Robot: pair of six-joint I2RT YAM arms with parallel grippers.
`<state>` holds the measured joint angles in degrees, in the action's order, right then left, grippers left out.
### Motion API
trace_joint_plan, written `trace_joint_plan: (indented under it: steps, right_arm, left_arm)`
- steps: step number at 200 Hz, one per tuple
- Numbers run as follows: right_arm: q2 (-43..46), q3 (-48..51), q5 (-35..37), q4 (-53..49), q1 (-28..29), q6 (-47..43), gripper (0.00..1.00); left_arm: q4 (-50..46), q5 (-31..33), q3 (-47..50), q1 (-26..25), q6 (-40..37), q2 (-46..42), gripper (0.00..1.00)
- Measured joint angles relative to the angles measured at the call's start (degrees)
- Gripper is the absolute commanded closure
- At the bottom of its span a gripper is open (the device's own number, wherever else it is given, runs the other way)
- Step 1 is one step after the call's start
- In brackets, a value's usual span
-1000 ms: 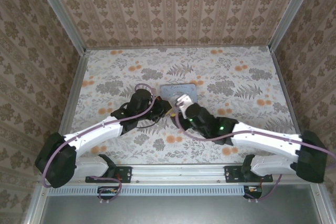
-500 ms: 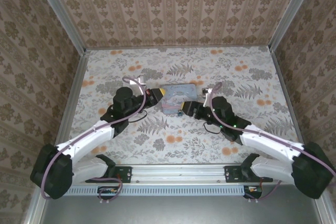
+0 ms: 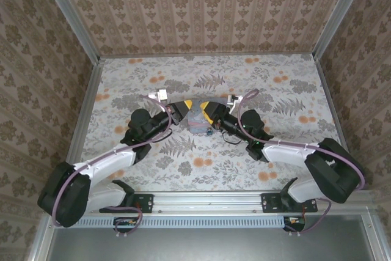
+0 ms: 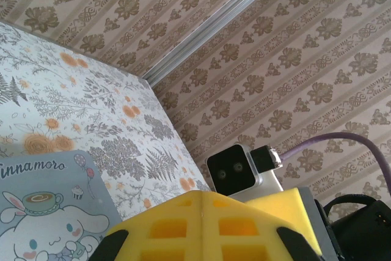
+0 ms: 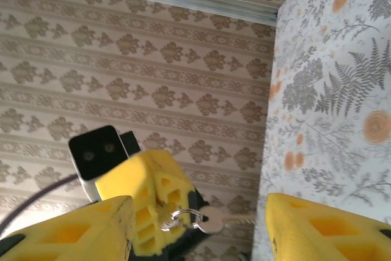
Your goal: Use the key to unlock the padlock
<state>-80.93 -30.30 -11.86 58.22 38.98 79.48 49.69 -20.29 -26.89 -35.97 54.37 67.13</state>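
The left arm (image 3: 110, 163) is reaching in from 8 o'clock and the right arm (image 3: 293, 151) from 4 o'clock. They are meeting nose to nose above the pale blue cartoon tin (image 3: 198, 125), which is lying flat near the middle of the tabletop (image 3: 275, 90).

The left hand (image 3: 185, 106) is tilting up with its yellow fingers (image 4: 201, 224) pressed together. From the right wrist view they are pinching a small silver key (image 5: 211, 219) on a split ring (image 5: 177, 218), its toothed blade sticking out toward 3 o'clock. It is probably being held aloft so that the other hand can line up with it or take it.

The right hand (image 3: 208, 109) is facing it with its fingers (image 5: 73, 227) spread wide and nothing between them, which is likely a stance for receiving.

A tiny dark teal speck at the tin's 4 o'clock corner (image 3: 210, 130) is probably the padlock. It is resting on the tabletop just below the right hand, but it is too small to be sure. Neither hand is gripping it, so the unlocking is not yet under way.

Brown damask-striped wallpaper is closing the cell in at 9, 12 and 3 o'clock, with aluminium posts (image 3: 73, 22) running up the corners. A cloth of grey ferns and orange blossoms is covering the tabletop.
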Motion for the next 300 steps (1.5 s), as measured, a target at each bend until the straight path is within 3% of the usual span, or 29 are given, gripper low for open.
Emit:
trace_joint_plan:
  steps: [80, 148, 182, 198, 242, 250, 261, 269, 282, 300]
  right_arm:
    - [-6.54, -2.08, 2.36, 7.98, 3.17, 7.63, 0.41]
    - [-9.84, -3.41, 2.64, 12.24, 4.52, 10.32, 0.66]
    - [-10.34, -3.41, 3.13, 14.12, 4.83, 11.34, 0.85]
    - [-10.47, -3.41, 3.34, 14.93, 4.9, 11.82, 1.0]
    - [-10.67, -3.39, 3.65, 15.19, 4.9, 12.22, 1.0]
    - [-10.67, -3.37, 3.65, 15.17, 4.83, 12.17, 1.0]
    - [-10.67, -3.13, 3.58, 15.13, 4.66, 12.02, 1.0]
    - [-10.64, -2.71, 3.63, 15.08, 4.46, 11.93, 1.0]
    - [-10.49, -1.73, 3.52, 14.64, 4.11, 11.23, 1.0]
    - [-9.01, 0.0, 3.28, 11.87, 3.13, 9.18, 1.0]
  left_arm:
    - [4.28, 1.09, 0.04, -0.76, 0.0, 1.9, 1.0]
    - [4.9, 1.73, 0.04, -0.94, 0.0, 2.54, 1.0]
    - [4.83, 2.27, 0.04, -1.14, 0.0, 2.71, 1.0]
    - [5.01, 2.84, 0.04, -1.11, 0.0, 2.89, 1.0]
    - [5.16, 3.43, 0.04, -1.16, 0.02, 2.95, 1.0]
    - [4.96, 3.48, 0.04, -1.18, 0.07, 2.95, 0.92]
    - [4.28, 3.48, 0.04, -1.2, 0.33, 2.89, 0.64]
    - [3.19, 3.48, 0.04, -1.25, 0.5, 2.69, 0.51]
    - [0.94, 3.58, 0.04, -1.11, 1.4, 1.88, 0.38]
    - [-3.32, 3.65, 0.04, -0.26, 2.8, -1.22, 0.32]
